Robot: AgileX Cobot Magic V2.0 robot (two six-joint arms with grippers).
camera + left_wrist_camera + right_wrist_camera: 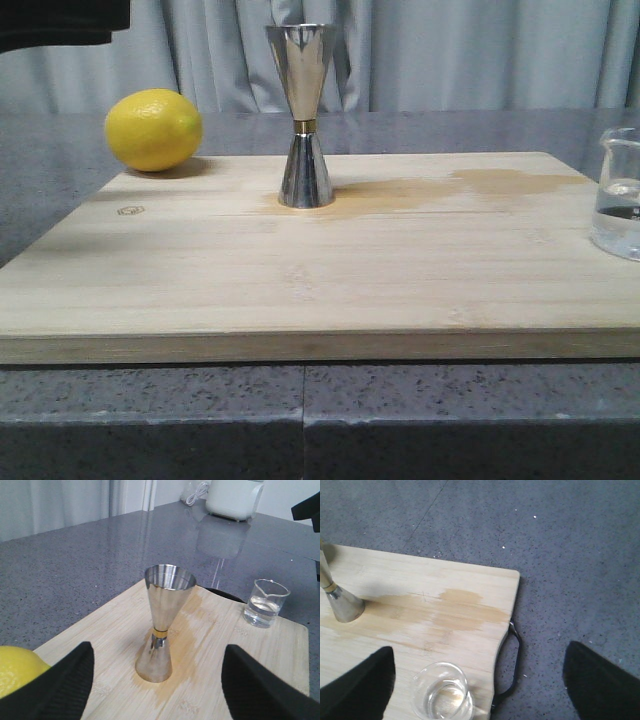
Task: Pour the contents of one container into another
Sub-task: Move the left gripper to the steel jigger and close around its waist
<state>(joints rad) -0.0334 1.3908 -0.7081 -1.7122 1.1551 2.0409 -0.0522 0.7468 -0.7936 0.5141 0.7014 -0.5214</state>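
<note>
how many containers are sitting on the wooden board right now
2: the steel jigger stands upright near the board's middle, and the glass beaker sits at its right edge. None seem hidden.

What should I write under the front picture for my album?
A shiny jigger stands on a damp wooden board, between a lemon and a glass beaker of water.

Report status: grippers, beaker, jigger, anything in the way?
Both grippers open, empty. Beaker upright on board's right edge, holding clear liquid, under right gripper. Jigger upright mid-board. Lemon far left, clear of path.
</note>
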